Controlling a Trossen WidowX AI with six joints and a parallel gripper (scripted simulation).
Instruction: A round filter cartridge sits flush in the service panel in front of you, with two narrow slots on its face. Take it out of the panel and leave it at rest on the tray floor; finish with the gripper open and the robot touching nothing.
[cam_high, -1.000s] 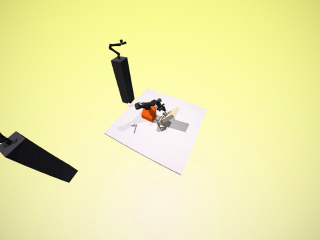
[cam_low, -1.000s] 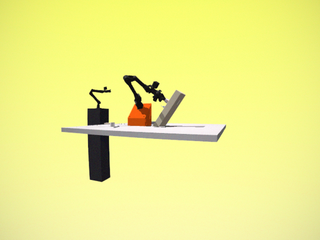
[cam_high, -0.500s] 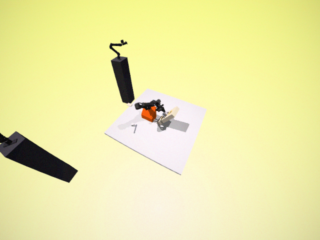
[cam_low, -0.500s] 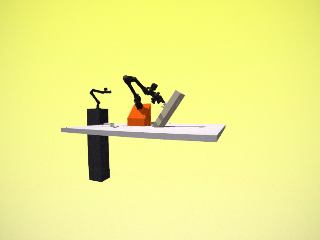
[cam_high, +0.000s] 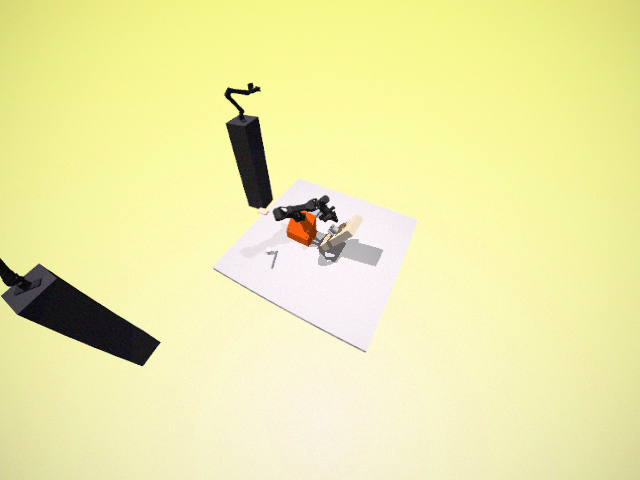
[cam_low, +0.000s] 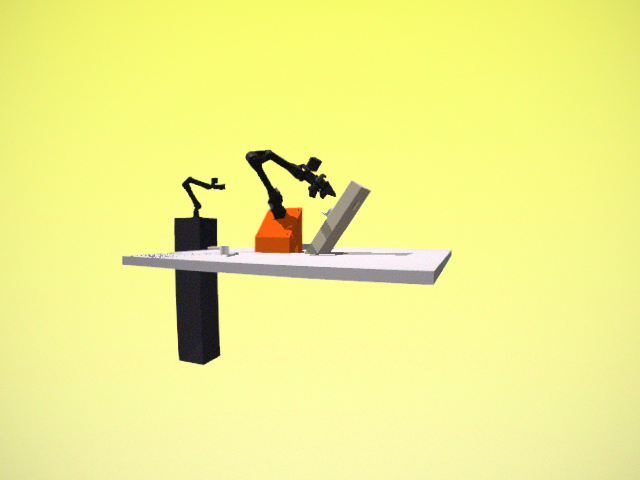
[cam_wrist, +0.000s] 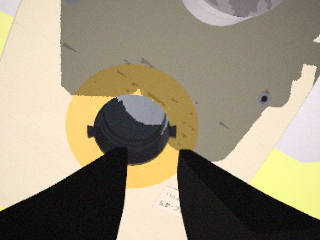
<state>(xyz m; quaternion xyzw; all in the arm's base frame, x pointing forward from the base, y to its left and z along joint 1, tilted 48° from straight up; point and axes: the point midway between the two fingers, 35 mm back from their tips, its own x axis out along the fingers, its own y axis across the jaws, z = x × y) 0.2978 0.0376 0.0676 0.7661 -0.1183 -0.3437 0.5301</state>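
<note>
The cream service panel (cam_high: 353, 228) (cam_low: 342, 215) (cam_wrist: 32, 105) leans back on the table. Its round socket (cam_wrist: 127, 131) stands empty inside a yellow ring (cam_wrist: 80, 122), with a small notch at each side. My gripper (cam_high: 336, 220) (cam_low: 333, 194) (cam_wrist: 152, 159) is in front of the panel. Its black fingers are a little apart with nothing between them, so it is open. A grey round cartridge (cam_wrist: 212, 15), cut off by the top edge of the wrist view, is clear of the fingers and the socket. What it rests on, if anything, cannot be told. The tray cannot be made out clearly.
The orange arm base (cam_high: 301, 228) (cam_low: 273, 242) stands close to the panel on the white table (cam_high: 330, 304) (cam_low: 387, 266). A small grey part (cam_low: 327, 211) juts from the panel front. Small grey items (cam_high: 273, 258) lie left of the base. Black pedestals (cam_high: 250, 165) (cam_high: 82, 315) stand off the table.
</note>
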